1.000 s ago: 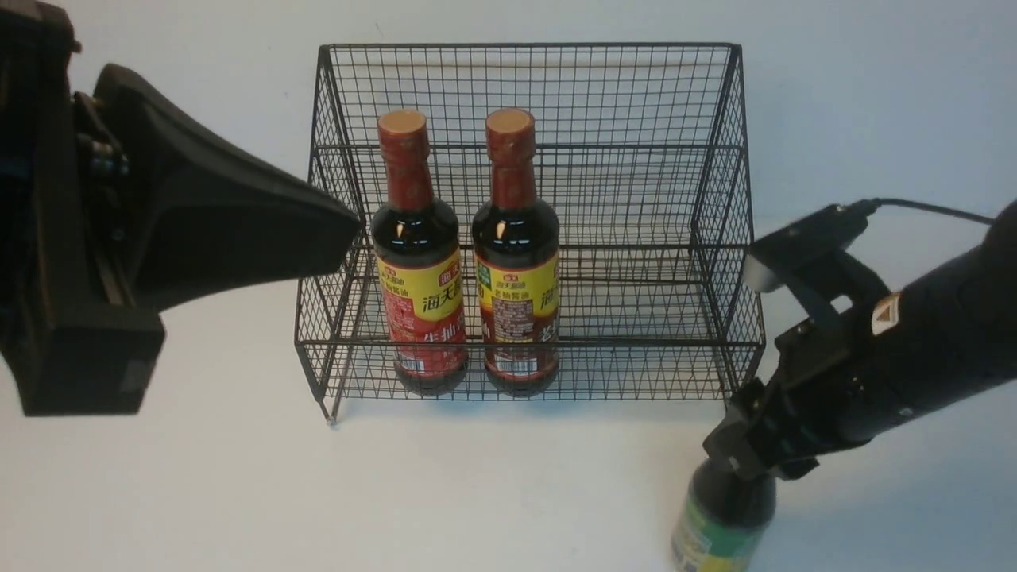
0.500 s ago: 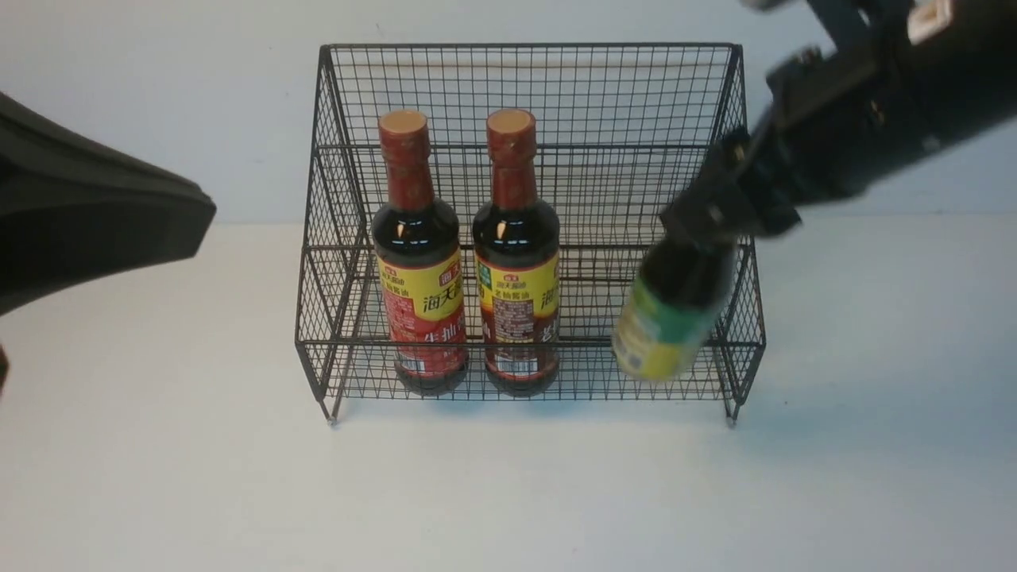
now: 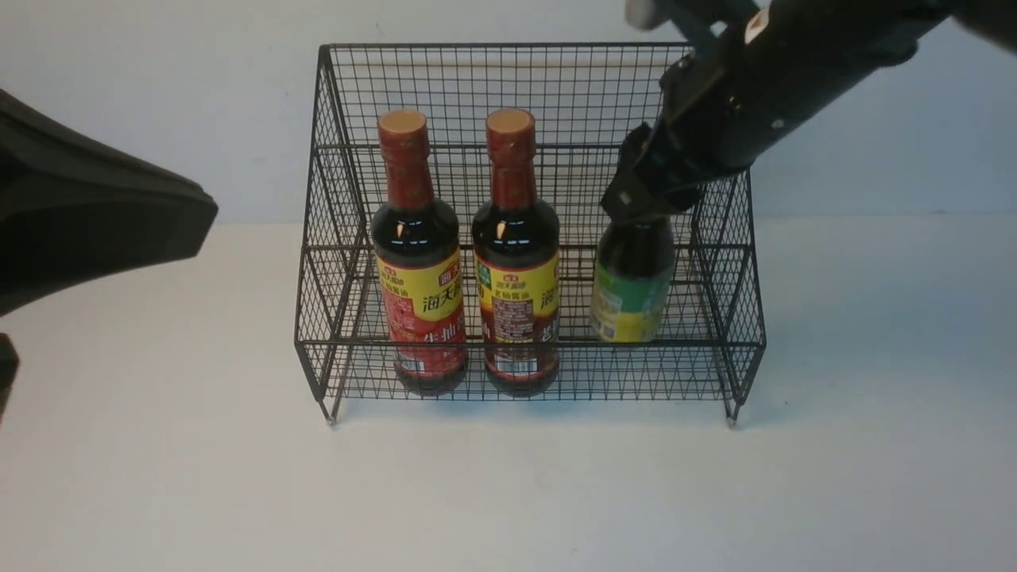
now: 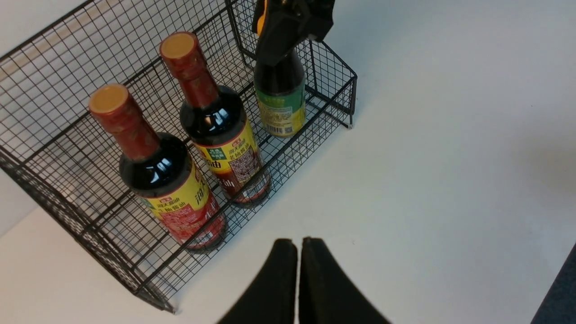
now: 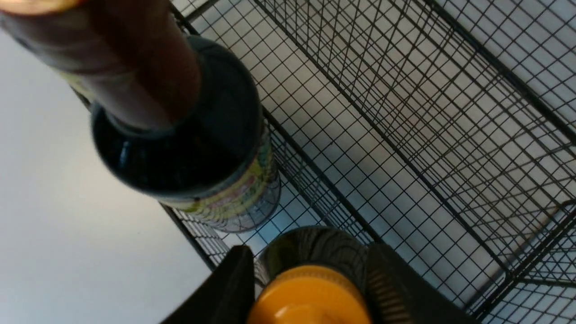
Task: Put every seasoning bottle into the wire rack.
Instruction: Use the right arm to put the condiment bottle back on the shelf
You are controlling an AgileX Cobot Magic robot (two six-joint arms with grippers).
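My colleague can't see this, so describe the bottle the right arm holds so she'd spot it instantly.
Find the black wire rack on the white table. In its right part, the right gripper grips a dark bottle by the top. Unlike the two tall red-necked bottles beside it, it is shorter, with a green-yellow label and orange cap.

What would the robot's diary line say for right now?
right claw: shut on green-label bottle, inside wire rack | left claw: shut, empty | tall bottles: standing in rack
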